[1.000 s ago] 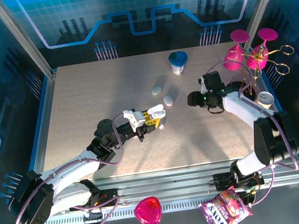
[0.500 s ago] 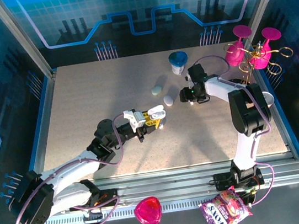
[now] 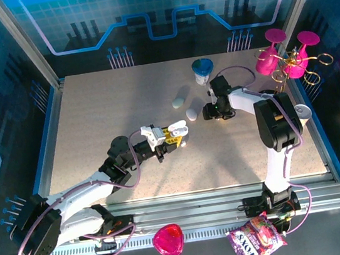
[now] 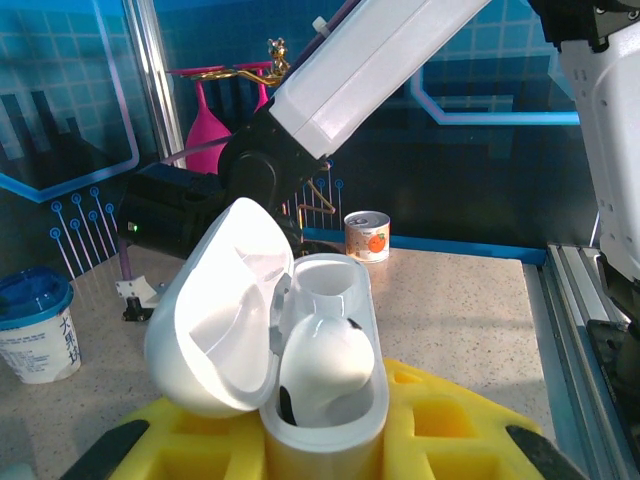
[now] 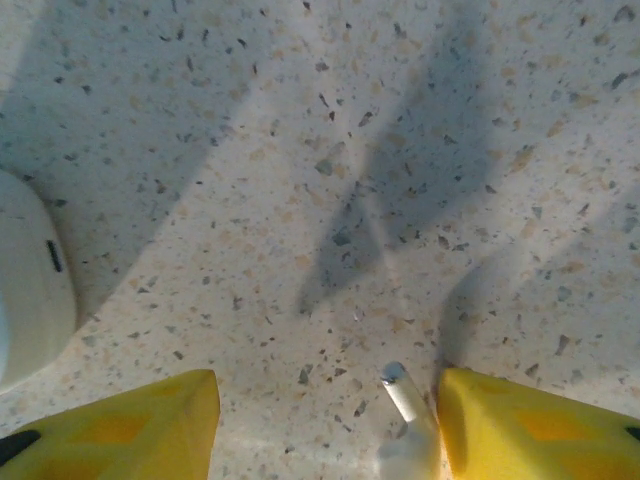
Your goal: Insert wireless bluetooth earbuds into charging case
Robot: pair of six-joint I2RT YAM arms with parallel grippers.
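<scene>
**Loose earbud (image 5: 404, 398) at my right gripper (image 5: 325, 405); charging case (image 4: 325, 410) clamped in my left gripper (image 4: 325, 455)**

Top camera: my left gripper (image 3: 174, 134) sits near the middle of the table (image 3: 92, 113), closed on the charging case (image 3: 179, 127), whose lid stands open. My right gripper (image 3: 208, 110) is low over the table, just beside a closed white case (image 3: 191, 113); a second closed case (image 3: 179, 101) lies a little farther back. A blue-lidded cup (image 3: 202, 70) stands behind my right arm; pink glasses (image 3: 280, 55) hang at the far right corner, with a can (image 3: 302, 111) near them.

Left wrist camera: the charging case stands upright between my yellow pads (image 4: 450, 425), gripped tight at its base; its lid (image 4: 220, 320) is swung open to the left. A seated earbud (image 4: 325, 355) fills the nearer well. My right arm crosses the background; the can (image 4: 366, 236) stands on the table behind the case, and the cup (image 4: 35, 320) is at the left edge.

Right wrist camera: my two yellow fingers (image 5: 130, 420) stand well apart over the speckled table, gripping nothing between them. The loose earbud touches the inner face of the finger on the right of this view, its stem pointing away from me; I cannot tell whether it rests on the table or clings to the finger. The closed white case (image 5: 30, 290) lies at the left edge, apart from my other finger.
</scene>
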